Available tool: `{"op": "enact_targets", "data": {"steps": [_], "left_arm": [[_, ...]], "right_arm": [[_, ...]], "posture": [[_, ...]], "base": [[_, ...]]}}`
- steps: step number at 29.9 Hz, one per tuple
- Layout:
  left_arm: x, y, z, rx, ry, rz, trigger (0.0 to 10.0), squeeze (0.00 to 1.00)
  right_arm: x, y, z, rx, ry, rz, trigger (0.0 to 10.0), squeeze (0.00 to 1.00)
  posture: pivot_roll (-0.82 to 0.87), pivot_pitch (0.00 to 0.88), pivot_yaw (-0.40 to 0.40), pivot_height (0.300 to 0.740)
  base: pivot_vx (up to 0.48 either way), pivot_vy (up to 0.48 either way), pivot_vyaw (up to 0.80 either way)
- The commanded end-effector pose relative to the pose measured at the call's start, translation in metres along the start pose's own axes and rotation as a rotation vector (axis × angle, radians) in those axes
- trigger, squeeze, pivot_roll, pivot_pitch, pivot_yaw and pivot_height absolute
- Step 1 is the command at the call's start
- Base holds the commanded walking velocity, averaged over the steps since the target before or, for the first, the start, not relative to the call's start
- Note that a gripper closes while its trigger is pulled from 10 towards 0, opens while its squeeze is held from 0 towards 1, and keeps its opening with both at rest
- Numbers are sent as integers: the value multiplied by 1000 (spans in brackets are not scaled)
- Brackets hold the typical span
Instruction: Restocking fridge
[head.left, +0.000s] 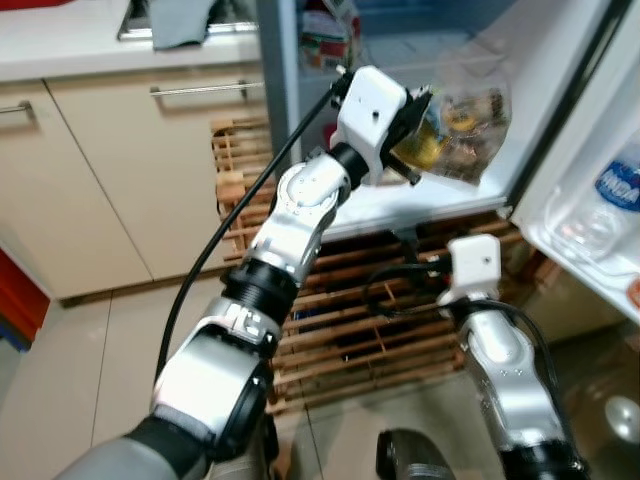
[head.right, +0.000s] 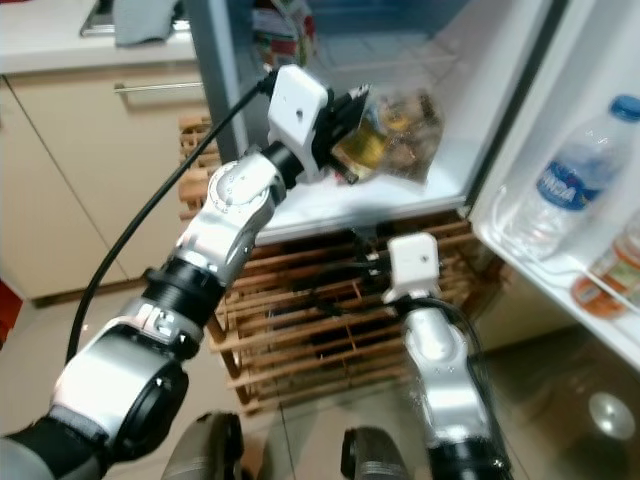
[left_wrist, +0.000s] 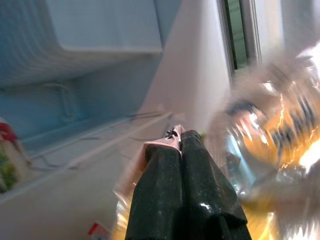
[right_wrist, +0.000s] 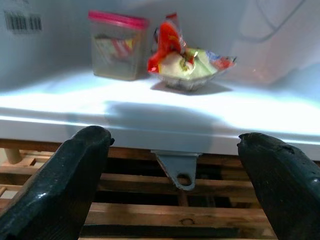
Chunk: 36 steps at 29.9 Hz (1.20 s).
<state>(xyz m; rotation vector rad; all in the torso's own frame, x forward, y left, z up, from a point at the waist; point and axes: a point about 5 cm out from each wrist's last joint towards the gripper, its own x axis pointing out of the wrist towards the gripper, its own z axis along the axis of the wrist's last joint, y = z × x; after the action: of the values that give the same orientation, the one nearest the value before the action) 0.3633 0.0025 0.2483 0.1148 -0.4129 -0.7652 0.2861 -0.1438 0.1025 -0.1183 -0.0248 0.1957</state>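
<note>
My left gripper (head.left: 416, 125) reaches into the open fridge (head.left: 420, 205) and is shut on the edge of a clear plastic bag (head.left: 455, 130) holding yellow and orange food. In the left wrist view the two fingers (left_wrist: 165, 165) pinch the bag's pink-tinted edge, and the bag (left_wrist: 280, 130) is blurred beside them. My right gripper (right_wrist: 175, 139) is open and holds nothing, low in front of the fridge's bottom edge. On the shelf beyond it stand a pink-lidded container (right_wrist: 116, 46) and a red and green packet in a clear tray (right_wrist: 187, 62).
The fridge door (head.right: 600, 120) stands open at right, with a water bottle (head.right: 565, 190) and an orange-labelled bottle (head.right: 610, 280) in its rack. A wooden slatted rack (head.left: 340, 320) sits under the fridge. Beige cabinets (head.left: 130, 170) and a counter with a grey cloth (head.left: 180, 25) are at left.
</note>
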Motion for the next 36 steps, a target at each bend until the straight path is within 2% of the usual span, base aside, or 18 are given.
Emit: {"op": "enact_targets", "data": {"steps": [1,7,10,12,13,15,16,18,22,25,26,29,30,31,32,33,34,36], "left_arm": [[7,-16,1,-11,-4,-42,10000,0],[13,-26,-4,-47,19,-45,10000,0],[15,-24,-4,2,38,-30,10000,0],[17,-17,-5,50,60,0,10000,0],[18,-8,-9,99,101,27,10000,0],[18,-5,-10,122,114,38,10000,0],[17,0,-11,190,115,34,10000,0],[17,0,-14,253,140,3,10000,0],[17,-1,-21,327,200,-32,10000,0],[21,-6,-24,435,250,-61,10000,0],[23,-11,-26,513,264,-79,10000,0],[23,-15,-27,563,267,-95,10000,0],[24,-20,-28,638,255,-114,10000,0],[24,-20,-28,638,255,-114,10000,0],[24,-25,-30,750,239,-130,10000,0],[24,-26,-30,785,234,-134,10000,0],[24,-26,-30,785,234,-134,10000,0],[23,-28,-33,915,216,-137,10000,0]], "right_arm": [[-3,-9,-1,-10,4,-23,10000,59],[-5,-6,1,-4,1,-8,10000,59],[-7,-3,3,-6,-5,1,10000,59],[-9,-3,5,-6,-11,6,10000,63],[-11,-3,7,-7,-15,10,10000,59],[-11,-4,8,-8,-17,11,10000,59],[-13,-4,15,-9,-28,17,10000,63],[-15,-5,21,-11,-39,23,10000,63],[-19,-5,28,-15,-49,37,10000,59],[-29,-6,40,-7,-54,37,10000,59],[-37,-7,44,-3,-47,33,10000,63],[-45,-7,44,-3,-29,36,10000,63],[-53,-5,42,-5,-9,44,10000,63],[-53,-5,42,-5,-9,44,10000,63],[-58,-3,40,-6,10,49,10000,63],[-58,-3,39,-6,15,49,10000,63],[-58,-3,39,-6,15,49,10000,63],[-60,-3,41,-6,25,40,10000,63]], "posture": [[-204,0,37,641],[-209,0,47,641],[-216,0,53,641],[-221,0,54,641],[-226,0,53,641],[-229,0,53,641],[-237,0,48,641],[-243,0,48,641],[-254,0,54,641],[-279,45,48,641],[-286,109,30,641],[-302,137,25,641],[-314,150,17,641],[-314,150,17,641],[-318,150,16,641],[-318,150,16,641],[-318,150,16,641],[-349,147,36,641]], "base": [[480,0,0],[480,0,0],[0,0,0],[0,0,0],[0,0,0],[0,0,0],[0,0,0],[0,0,0],[0,0,0],[0,0,0],[0,0,0],[0,0,0],[0,0,0],[0,0,0],[0,0,0],[0,0,0],[0,0,0],[0,0,0]]}}
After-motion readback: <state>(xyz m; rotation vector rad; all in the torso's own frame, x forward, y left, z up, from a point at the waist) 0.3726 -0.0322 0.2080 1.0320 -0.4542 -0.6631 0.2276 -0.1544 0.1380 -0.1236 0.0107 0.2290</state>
